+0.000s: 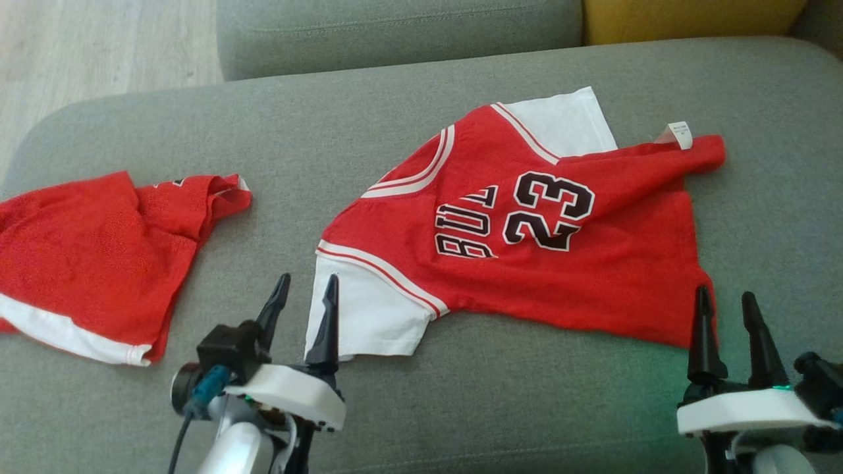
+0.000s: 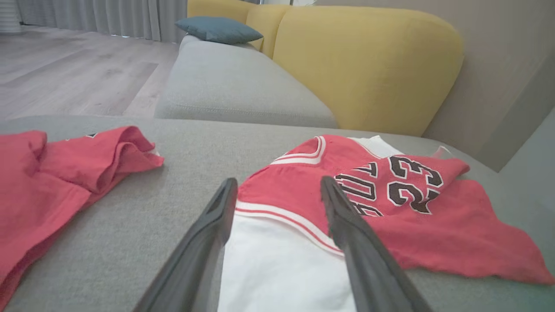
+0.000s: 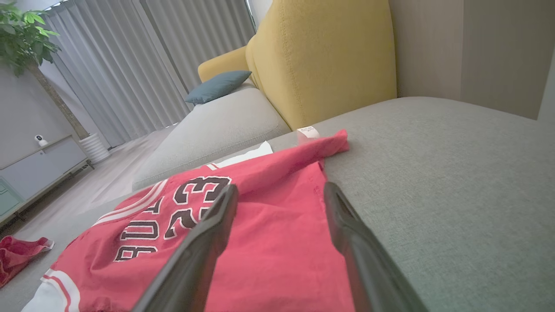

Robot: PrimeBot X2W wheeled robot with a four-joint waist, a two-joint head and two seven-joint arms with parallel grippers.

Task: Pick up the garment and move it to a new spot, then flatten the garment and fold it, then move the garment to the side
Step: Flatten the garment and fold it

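Observation:
The garment (image 1: 527,224) is a red jersey with white sleeves and a black "23", lying crumpled on the grey sofa seat (image 1: 461,408); it also lies ahead in the left wrist view (image 2: 390,203) and the right wrist view (image 3: 260,216). My left gripper (image 1: 307,289) stands open at the near white sleeve (image 1: 362,316), its fingers either side of the sleeve's edge. My right gripper (image 1: 728,303) stands open at the jersey's near right hem, nothing held between its fingers. The left gripper (image 2: 277,186) and right gripper (image 3: 279,190) both show wide gaps.
A second red piece with a white hem (image 1: 92,263) lies at the seat's left end. A yellow backrest (image 2: 368,65) and grey cushion (image 2: 234,86) stand behind, with a teal pillow (image 2: 219,29). Wooden floor (image 1: 85,46) lies beyond the seat's left edge.

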